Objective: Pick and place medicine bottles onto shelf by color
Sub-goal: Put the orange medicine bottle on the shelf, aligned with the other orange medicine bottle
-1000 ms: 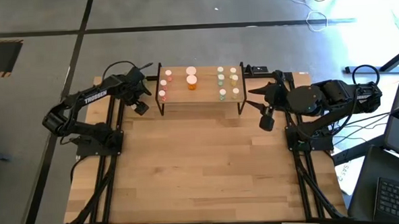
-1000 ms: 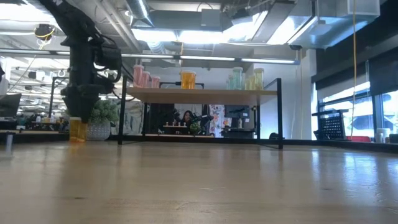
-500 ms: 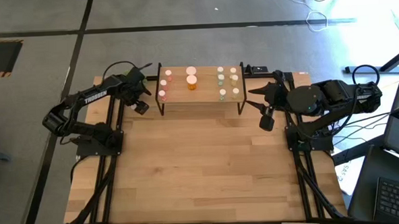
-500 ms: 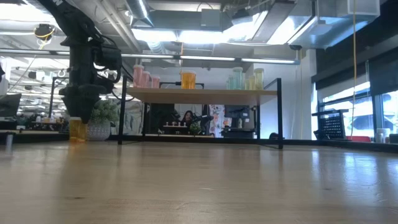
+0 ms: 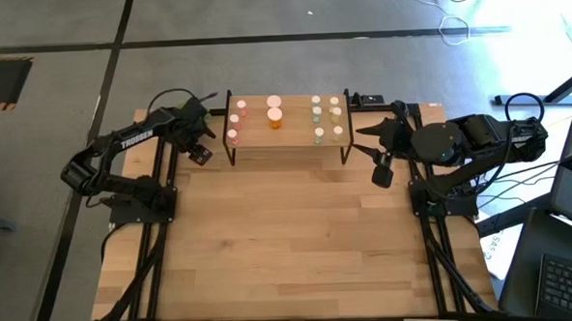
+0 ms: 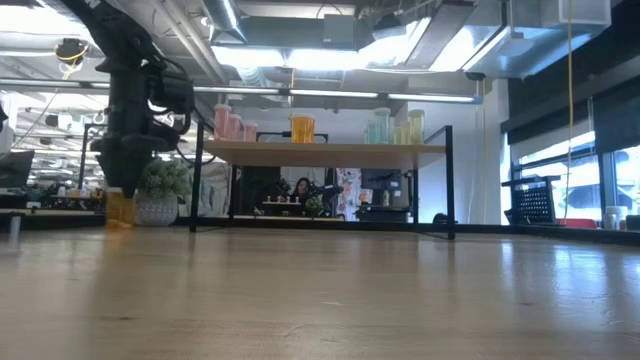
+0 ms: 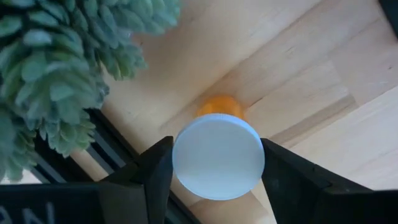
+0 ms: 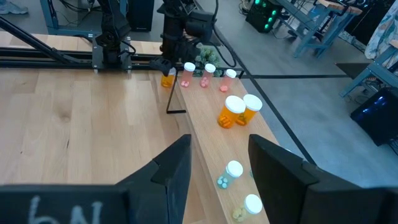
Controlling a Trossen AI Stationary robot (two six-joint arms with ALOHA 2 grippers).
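Observation:
My left gripper (image 5: 210,122) is at the table's far left corner, just left of the shelf (image 5: 285,141), and is shut on an orange medicine bottle (image 6: 118,208) with a white cap. The gripper hides that bottle in the high view. On the shelf board (image 6: 320,152) stand pink bottles (image 5: 238,122) at the left, orange ones (image 5: 275,114) in the middle and pale green-yellow ones (image 5: 326,118) at the right. My right gripper (image 5: 363,141) waits open off the shelf's right end, touching nothing; its wrist view looks along the shelf (image 8: 205,118). My left gripper pinches the orange bottle's white cap (image 7: 217,155) between its two fingers (image 7: 149,180), one on each side. The fingers come from above, pointing down. The bottle hangs upright below them, its orange body (image 7: 219,106) at the tabletop; whether the base is lifted clear I cannot tell.
A spiky green potted plant (image 7: 56,74) stands close beside the held bottle, at the far left corner (image 6: 160,190). The shelf's black legs (image 6: 197,190) rise just to the right of it. The broad wooden tabletop (image 5: 289,238) in front of the shelf is bare.
My left gripper, with the orange bottle in it, has closed on the bottle's cap, hardly moving from its place. The bottle stays upright.

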